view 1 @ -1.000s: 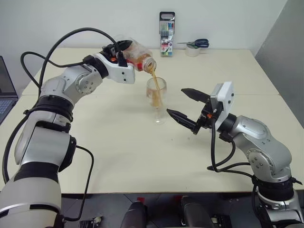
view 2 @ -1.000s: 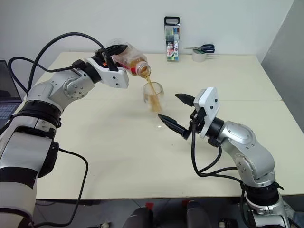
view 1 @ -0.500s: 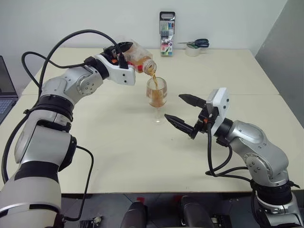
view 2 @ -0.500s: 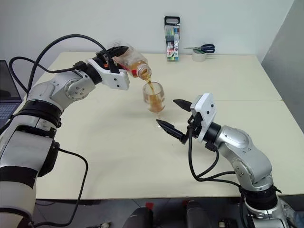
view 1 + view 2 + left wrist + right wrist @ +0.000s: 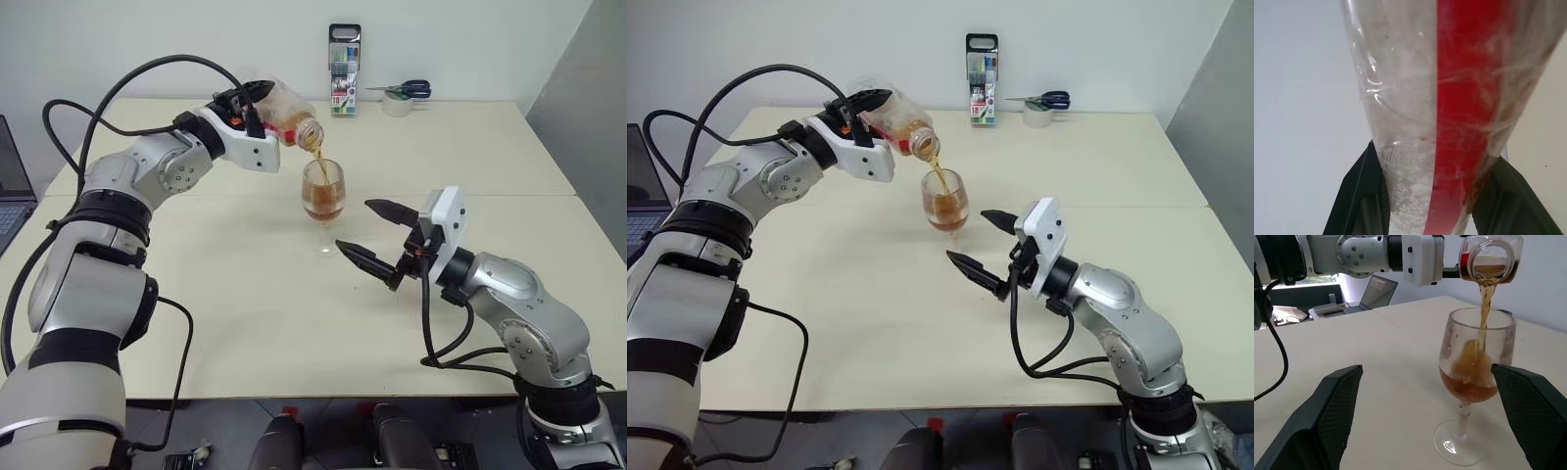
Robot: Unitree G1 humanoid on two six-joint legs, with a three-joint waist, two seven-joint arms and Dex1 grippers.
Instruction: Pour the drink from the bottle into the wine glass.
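My left gripper (image 5: 257, 104) is shut on the bottle (image 5: 290, 112), which it holds tilted, mouth down, above the wine glass (image 5: 323, 193). A thin stream of the reddish-brown drink (image 5: 316, 158) falls from the open mouth into the bowl, which holds a pool of it (image 5: 1469, 384). In the left wrist view the black fingers (image 5: 1362, 192) clamp the clear bottle (image 5: 1400, 98) beside its red strip. My right gripper (image 5: 356, 225) stands open just right of the glass, well above the table, touching nothing. The right wrist view shows the glass (image 5: 1476, 347) standing between and beyond its fingertips.
A marker box (image 5: 345, 69) stands upright at the table's far edge, with scissors on a tape roll (image 5: 400, 96) to its right. A laptop (image 5: 8, 201) shows at the far left. A seam (image 5: 509, 194) crosses the cream table (image 5: 245, 304).
More drink has gathered in the glass and the stream keeps running. The right gripper has eased slightly left, closer to the glass. The left gripper and bottle have held their place.
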